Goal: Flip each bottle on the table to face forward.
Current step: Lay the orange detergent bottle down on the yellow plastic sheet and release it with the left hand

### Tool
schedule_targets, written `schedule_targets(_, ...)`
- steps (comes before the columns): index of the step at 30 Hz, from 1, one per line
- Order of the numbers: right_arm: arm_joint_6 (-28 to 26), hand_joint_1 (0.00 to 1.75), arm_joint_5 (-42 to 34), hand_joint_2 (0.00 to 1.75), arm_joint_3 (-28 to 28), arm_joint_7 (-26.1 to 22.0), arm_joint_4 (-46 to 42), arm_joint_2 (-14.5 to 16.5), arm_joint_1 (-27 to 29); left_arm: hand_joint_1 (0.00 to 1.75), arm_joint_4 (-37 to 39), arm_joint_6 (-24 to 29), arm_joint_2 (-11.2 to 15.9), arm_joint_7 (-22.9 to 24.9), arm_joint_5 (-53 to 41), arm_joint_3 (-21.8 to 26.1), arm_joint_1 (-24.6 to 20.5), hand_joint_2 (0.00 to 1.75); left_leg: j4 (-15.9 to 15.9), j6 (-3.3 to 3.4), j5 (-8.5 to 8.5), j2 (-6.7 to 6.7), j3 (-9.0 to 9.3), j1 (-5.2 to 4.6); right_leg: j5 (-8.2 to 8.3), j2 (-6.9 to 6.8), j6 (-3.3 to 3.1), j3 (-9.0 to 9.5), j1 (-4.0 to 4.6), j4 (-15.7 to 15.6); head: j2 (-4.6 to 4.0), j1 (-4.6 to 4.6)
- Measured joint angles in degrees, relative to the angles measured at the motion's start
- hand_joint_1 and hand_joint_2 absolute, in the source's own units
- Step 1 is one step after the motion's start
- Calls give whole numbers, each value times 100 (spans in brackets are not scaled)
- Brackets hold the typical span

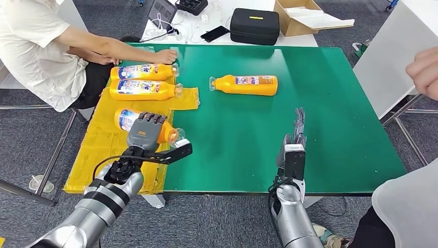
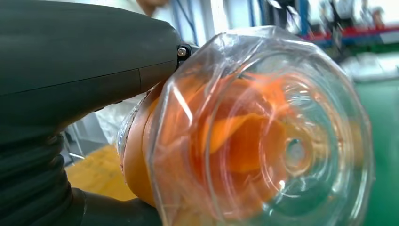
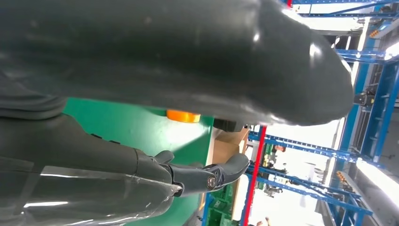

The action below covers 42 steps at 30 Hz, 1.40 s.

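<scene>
Several orange bottles lie on their sides on the green table (image 1: 320, 124). My left hand (image 1: 145, 132) grips the nearest bottle (image 1: 125, 119) on the yellow mat (image 1: 103, 155); its clear cap end (image 2: 263, 136) fills the left wrist view beside my thumb (image 2: 84, 70). Two more bottles (image 1: 142, 72) (image 1: 142, 89) lie side by side at the mat's far end, labels up. A fourth bottle (image 1: 245, 84) lies alone mid-table, also seen as an orange sliver (image 3: 183, 116) in the right wrist view. My right hand (image 1: 295, 135) hovers open over bare table, fingers straight.
A person in a white shirt (image 1: 36, 46) sits at the far left, one hand (image 1: 164, 56) resting near the two bottles. Another person's hand (image 1: 423, 70) is at the right edge. A black case (image 1: 254, 25) and cardboard box (image 1: 304, 16) sit behind the table.
</scene>
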Motion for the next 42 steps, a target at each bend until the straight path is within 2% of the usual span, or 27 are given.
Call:
schedule_targets(4, 51, 0, -42, 0, -40, 0, 3, 23, 2, 175, 238, -393, -64, -69, 168, -134, -234, 175, 0, 0, 0, 0, 0, 0, 0, 0, 0, 0, 0, 0, 0, 0)
schedule_targets(10, 113, 0, -64, 0, -102, 0, 25, 26, 3, 175, 549, -724, -248, 138, 301, -329, -547, 175, 0, 0, 1, -1, -1, 0, 1, -1, 1, 1, -1, 0, 0, 1)
schedule_targets(13, 163, 0, -54, 0, -130, 0, 45, 29, 2, 157, 674, -803, -343, 206, 404, -406, -640, 175, 0, 1, 1, -1, -1, -1, 1, -1, 1, 1, -1, 0, 0, -1)
schedule_targets(17, 214, 0, -31, 0, -159, 0, 97, 53, -3, 58, 857, -895, -466, 124, 650, -444, -724, 175, 0, 0, 0, -2, -3, -1, 1, -1, 1, 1, -1, 0, 1, -1)
schedule_targets(20, 222, 0, -38, 0, -176, 0, 161, 69, -32, 24, 1008, -1007, -530, -2, 816, -494, -793, 175, 0, 0, 0, -1, -2, 0, 1, -1, 1, 1, 0, 0, 0, -1)
schedule_targets(22, 232, 0, -50, 0, -186, 0, 203, 81, -53, 11, 1091, -1067, -569, -66, 909, -516, -807, 175, 0, 0, 0, -1, -2, 0, 1, 0, 1, 1, 0, 1, 0, -1)
schedule_targets(29, 261, 0, -74, 0, -191, 0, 322, 103, -80, 1, 1291, -1151, -673, -122, 1035, -548, -808, 175, 0, 0, 1, -1, -3, 0, 1, -1, 1, 1, -1, 1, 1, 0)
schedule_targets(42, 207, 0, -137, 0, -187, 0, 460, 152, -134, 0, 1632, -1101, -771, -164, 1150, -675, -805, 175, 0, 0, 1, -2, -3, 0, 1, -1, 1, 1, -1, 1, 0, -1)
